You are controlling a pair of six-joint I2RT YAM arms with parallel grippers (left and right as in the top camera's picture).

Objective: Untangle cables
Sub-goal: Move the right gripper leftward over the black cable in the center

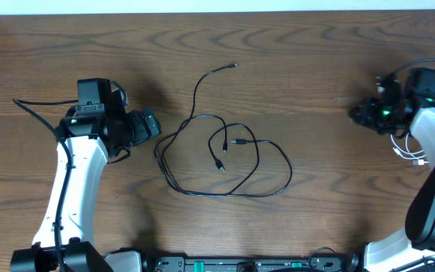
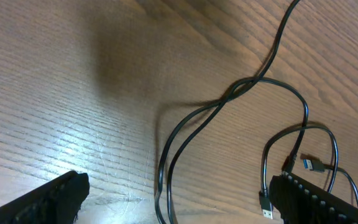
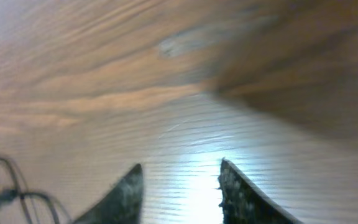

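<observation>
The long black cable (image 1: 195, 98) lies in loose, crossing loops at mid-table, with three plug ends (image 1: 220, 163) inside the loops. A short piece of the white cable (image 1: 414, 156) shows at the far right, beside the right arm. My left gripper (image 1: 154, 125) hovers just left of the black loops, open wide. In the left wrist view, two strands of the black cable (image 2: 241, 87) run between its fingers (image 2: 61, 196). My right gripper (image 1: 357, 113) is far to the right of the loops. Its view is blurred, and the right gripper (image 3: 182, 186) stands open over bare wood.
The wooden table (image 1: 316, 60) runs to a white wall at the back. The right arm's own thicker cables (image 1: 421, 66) arc above its wrist. The bases of both arms stand along the front edge.
</observation>
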